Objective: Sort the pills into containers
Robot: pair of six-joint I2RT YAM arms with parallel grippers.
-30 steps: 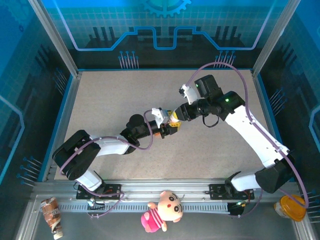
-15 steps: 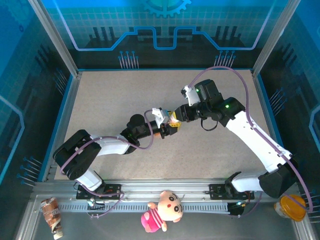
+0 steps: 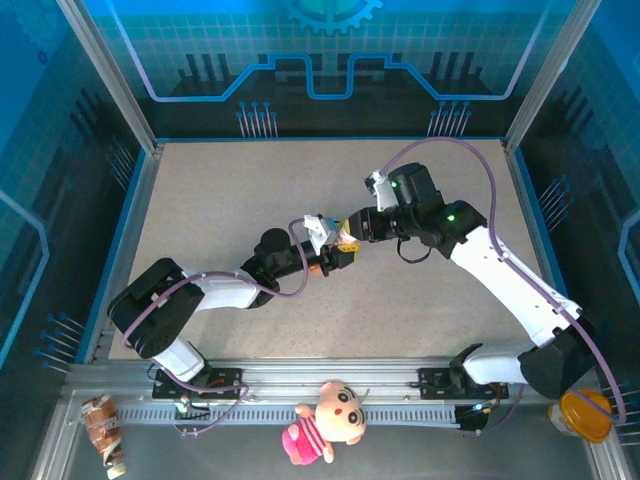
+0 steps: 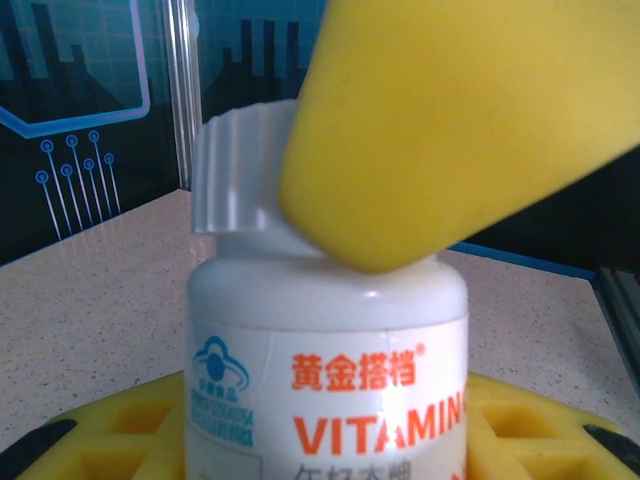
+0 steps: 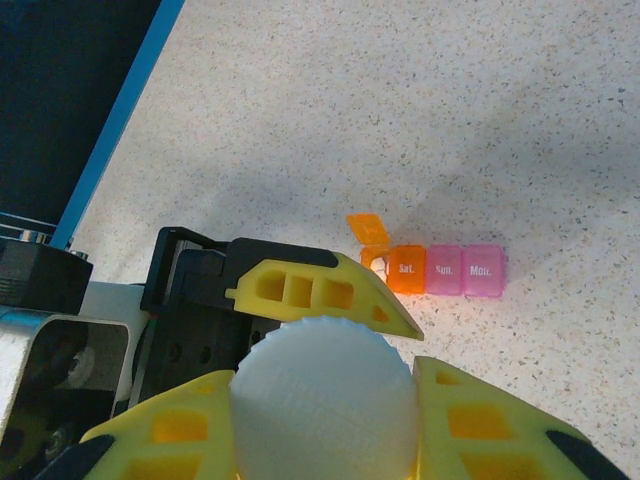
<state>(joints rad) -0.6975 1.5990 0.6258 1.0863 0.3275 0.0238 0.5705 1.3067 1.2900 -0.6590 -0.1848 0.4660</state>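
From above, the left pincer (image 3: 337, 258) and right pincer (image 3: 350, 233) meet over the counter (image 3: 220, 200). In the left wrist view, the left pincer grasps the bottle (image 4: 330, 380); it should hold steady. In the right wrist view, the right pincer is clenched on the cap (image 5: 322, 400); twist squarely. The pill box (image 5: 432, 270) lies on the counter beyond.

Small strip of joined containers (image 5: 432, 270) flat on the speckled tabletop (image 5: 400, 100), orange end lid flipped up, pink compartments shut.

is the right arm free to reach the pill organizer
Probably not yet: the right pincer is shut on the cap of the vitamin bottle the left pincer holds, apart from the pill organizer.
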